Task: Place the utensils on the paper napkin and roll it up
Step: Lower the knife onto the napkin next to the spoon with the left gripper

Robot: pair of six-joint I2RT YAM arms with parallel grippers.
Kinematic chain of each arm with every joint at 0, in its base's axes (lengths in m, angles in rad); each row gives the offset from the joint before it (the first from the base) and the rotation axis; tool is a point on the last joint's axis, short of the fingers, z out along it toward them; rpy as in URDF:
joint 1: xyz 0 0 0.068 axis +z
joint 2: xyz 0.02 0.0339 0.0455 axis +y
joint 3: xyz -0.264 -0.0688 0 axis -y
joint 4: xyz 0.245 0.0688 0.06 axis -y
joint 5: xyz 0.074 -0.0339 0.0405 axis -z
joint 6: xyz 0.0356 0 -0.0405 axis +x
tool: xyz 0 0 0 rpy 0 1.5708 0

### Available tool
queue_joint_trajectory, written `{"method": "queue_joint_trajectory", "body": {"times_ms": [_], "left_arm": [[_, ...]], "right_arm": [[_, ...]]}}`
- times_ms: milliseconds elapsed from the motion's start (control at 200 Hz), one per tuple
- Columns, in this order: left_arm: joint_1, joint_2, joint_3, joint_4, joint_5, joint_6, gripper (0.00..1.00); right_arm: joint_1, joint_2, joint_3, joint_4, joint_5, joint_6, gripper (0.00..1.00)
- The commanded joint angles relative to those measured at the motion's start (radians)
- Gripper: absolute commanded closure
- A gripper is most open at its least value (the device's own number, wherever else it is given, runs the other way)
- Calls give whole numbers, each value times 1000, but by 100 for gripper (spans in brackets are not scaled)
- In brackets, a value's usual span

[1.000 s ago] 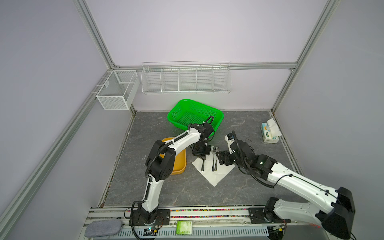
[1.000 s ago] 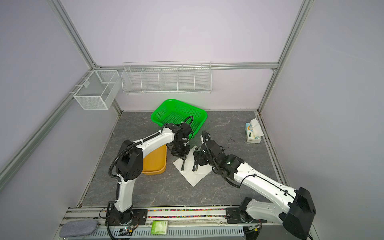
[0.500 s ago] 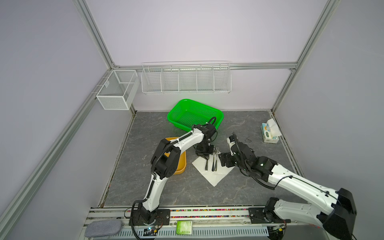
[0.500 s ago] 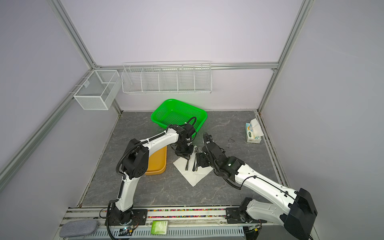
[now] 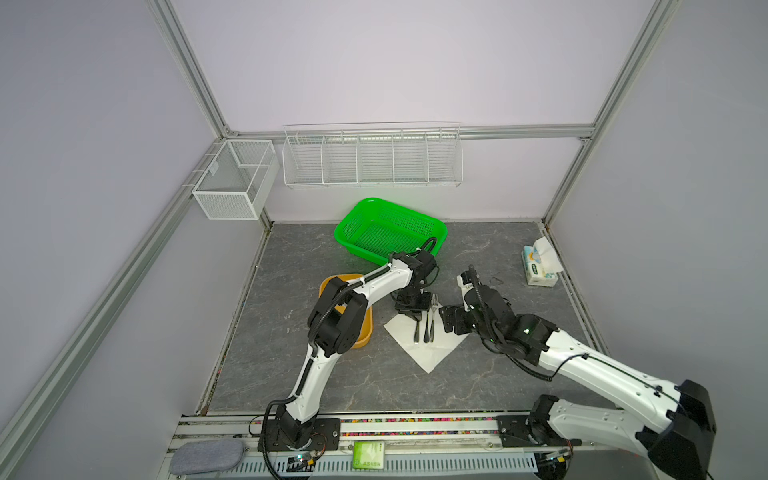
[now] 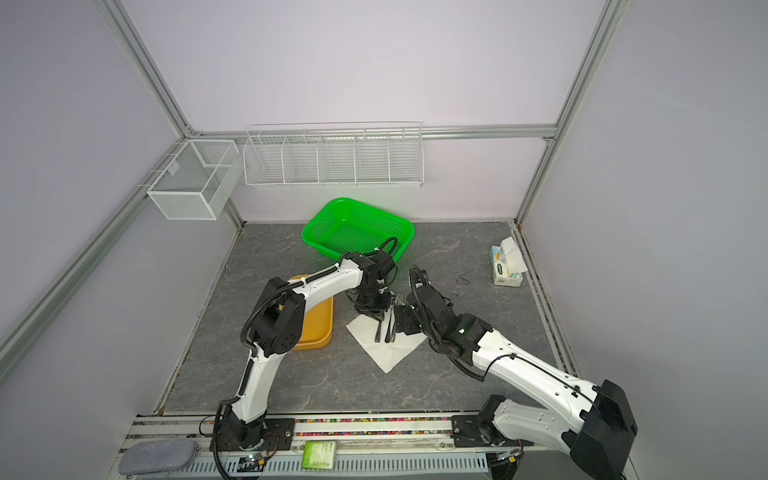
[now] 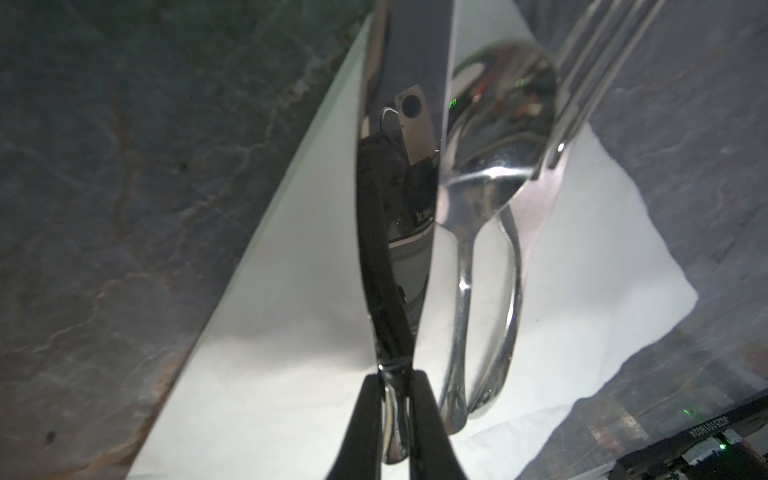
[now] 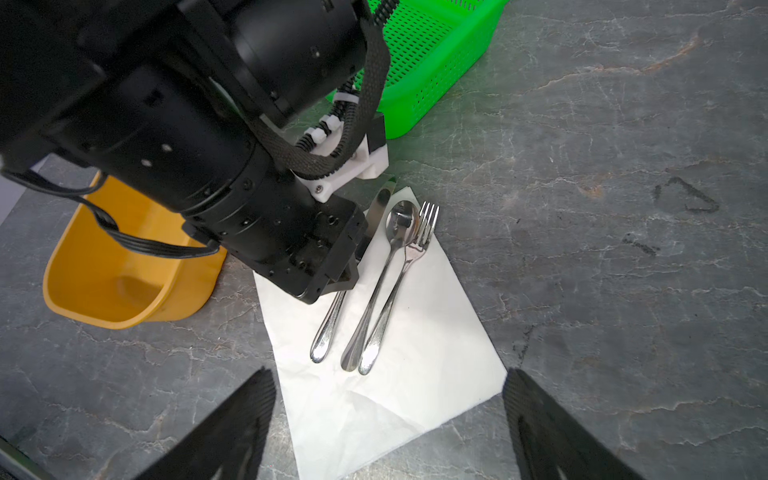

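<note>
Currently clamping knife (image 7: pixel 395 187) in left gripper (image 7: pixel 395 388), spoon (image 7: pixel 494 137) and fork (image 7: pixel 598 62) just beside on napkin (image 7: pixel 270 332); holding right gripper (image 8: pixel 388 382) wide apart, empty, above napkin.

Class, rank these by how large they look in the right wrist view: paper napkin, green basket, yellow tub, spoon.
1. paper napkin, largest.
2. yellow tub and green basket: similar, both partly hidden or cropped, so unranked.
3. spoon, smallest.

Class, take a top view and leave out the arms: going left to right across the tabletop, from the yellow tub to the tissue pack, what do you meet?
yellow tub → knife → spoon → fork → tissue pack
</note>
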Motion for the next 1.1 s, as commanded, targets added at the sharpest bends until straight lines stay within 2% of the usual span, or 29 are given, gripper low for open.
{"method": "queue_joint_trajectory", "body": {"times_ms": [0,790,1100], "left_arm": [[-4,22,28,11,-1,-20,90],[-4,33,14,41,31,-42,85],[-4,24,14,26,3,-47,84]], "right_arm": [[-6,-18,-18,-10,20,21,11],[-6,-9,-17,-4,13,24,11],[-7,-10,-16,-6,12,27,11]]}}
